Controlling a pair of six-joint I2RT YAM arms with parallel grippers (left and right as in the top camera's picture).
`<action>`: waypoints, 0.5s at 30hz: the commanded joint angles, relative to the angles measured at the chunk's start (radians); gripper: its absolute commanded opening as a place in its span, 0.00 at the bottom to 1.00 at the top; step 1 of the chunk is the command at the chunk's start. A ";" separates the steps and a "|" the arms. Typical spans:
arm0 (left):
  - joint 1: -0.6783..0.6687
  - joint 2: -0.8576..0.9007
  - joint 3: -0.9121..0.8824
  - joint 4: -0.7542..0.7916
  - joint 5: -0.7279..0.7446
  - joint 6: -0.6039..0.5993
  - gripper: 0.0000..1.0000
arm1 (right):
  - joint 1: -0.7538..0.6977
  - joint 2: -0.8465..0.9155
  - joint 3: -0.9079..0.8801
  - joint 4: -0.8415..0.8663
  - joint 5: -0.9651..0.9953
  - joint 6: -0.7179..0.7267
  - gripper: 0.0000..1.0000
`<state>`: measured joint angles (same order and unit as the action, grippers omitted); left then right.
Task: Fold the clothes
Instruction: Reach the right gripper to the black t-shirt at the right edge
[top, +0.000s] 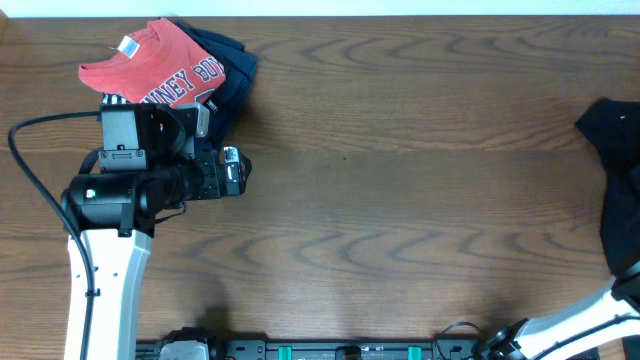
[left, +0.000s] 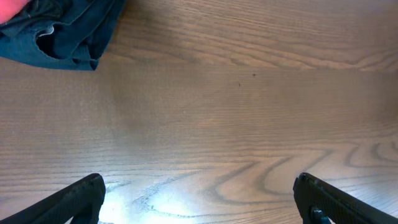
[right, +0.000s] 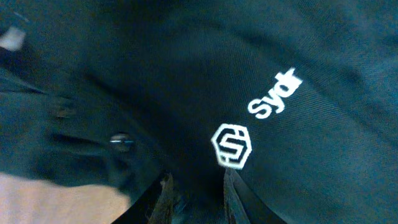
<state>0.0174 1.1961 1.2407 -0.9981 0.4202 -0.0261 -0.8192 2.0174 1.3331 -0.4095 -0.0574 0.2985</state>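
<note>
The black T-shirt (top: 617, 150) lies bunched at the table's far right edge, partly cut off by the overhead view. In the right wrist view it fills the picture (right: 323, 162), and its white hexagon logo (right: 232, 146) and white lettering show. My right gripper (right: 196, 194) has its narrow fingers part open at a fold of this black fabric just below the logo. The gripper itself is outside the overhead view. My left gripper (top: 233, 172) is open and empty over bare wood (left: 199, 202) at the table's left.
A red T-shirt with white lettering (top: 150, 70) lies on a folded navy garment (top: 232, 68) at the back left, just behind the left arm. The navy garment also shows in the left wrist view (left: 62, 34). The right arm's white link (top: 580, 320) crosses the front right corner.
</note>
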 joint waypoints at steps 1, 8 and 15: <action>-0.003 -0.001 0.019 -0.003 0.014 -0.002 0.98 | 0.011 0.059 0.010 0.015 0.004 -0.052 0.25; -0.003 -0.001 0.019 -0.003 0.014 -0.002 0.98 | 0.125 0.188 0.010 0.026 0.001 -0.055 0.13; -0.003 -0.001 0.019 -0.002 0.014 -0.002 0.98 | 0.401 0.201 0.010 0.058 -0.022 -0.165 0.16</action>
<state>0.0174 1.1961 1.2407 -0.9985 0.4202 -0.0261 -0.5827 2.1330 1.3899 -0.3199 0.0227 0.2077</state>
